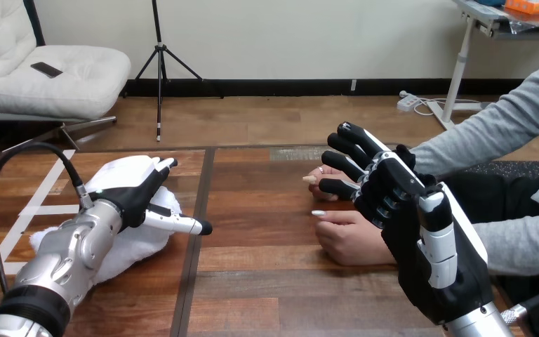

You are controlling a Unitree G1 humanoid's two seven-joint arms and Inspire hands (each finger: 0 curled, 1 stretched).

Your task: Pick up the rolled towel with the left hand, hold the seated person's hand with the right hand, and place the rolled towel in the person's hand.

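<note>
The wooden tabletop (267, 281) carries a white towel (137, 246) at its left side. Well to the right of the towel, the right hand (386, 186) is raised with its fingers bent and gripping nothing. The left hand (137, 196) lies on top of the towel, fingers straight, thumb pointing away to the right. Two person's hands (351, 239) rest on the tabletop, well right of the towel, just beside the right hand.
</note>
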